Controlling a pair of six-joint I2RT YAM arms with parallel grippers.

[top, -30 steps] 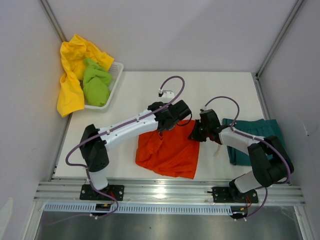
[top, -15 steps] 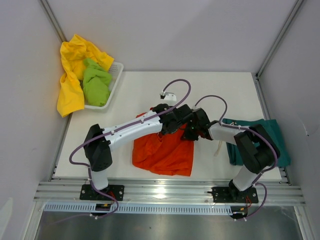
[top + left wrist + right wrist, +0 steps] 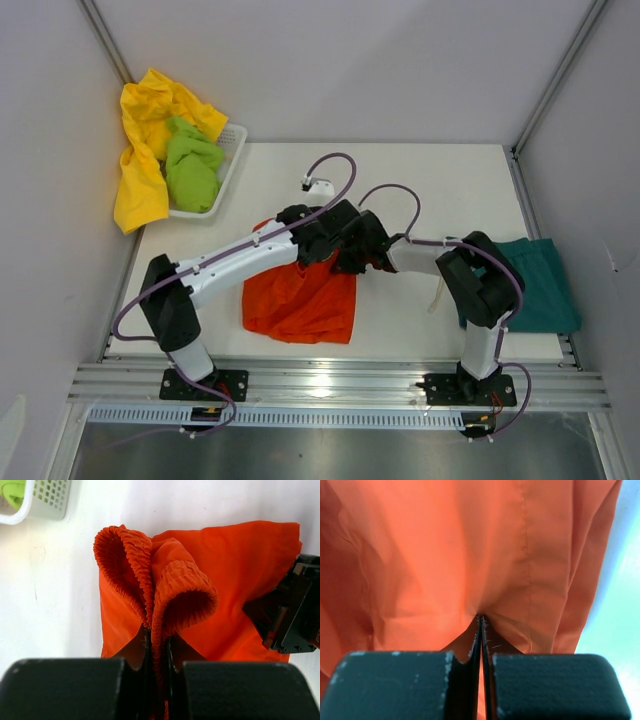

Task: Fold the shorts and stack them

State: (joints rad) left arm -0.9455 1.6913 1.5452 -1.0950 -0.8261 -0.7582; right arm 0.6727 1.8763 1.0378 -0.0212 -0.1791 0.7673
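White tabletop (image 3: 300, 180), both arms meet near its middle: left end effector (image 3: 158, 645) pinches the orange-red shorts (image 3: 300, 300) by the elastic waistband, right end effector (image 3: 481, 630) is clamped tight on their fabric alongside. They drape toward the near edge; dark teal shorts (image 3: 540, 285) lie at the right edge.

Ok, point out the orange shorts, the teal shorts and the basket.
orange shorts (image 3: 300, 305): top view, on the flat middle of the fabric.
teal shorts (image 3: 545, 285): top view, on the uncovered right part.
basket (image 3: 232, 160): top view, on its right-hand wall.
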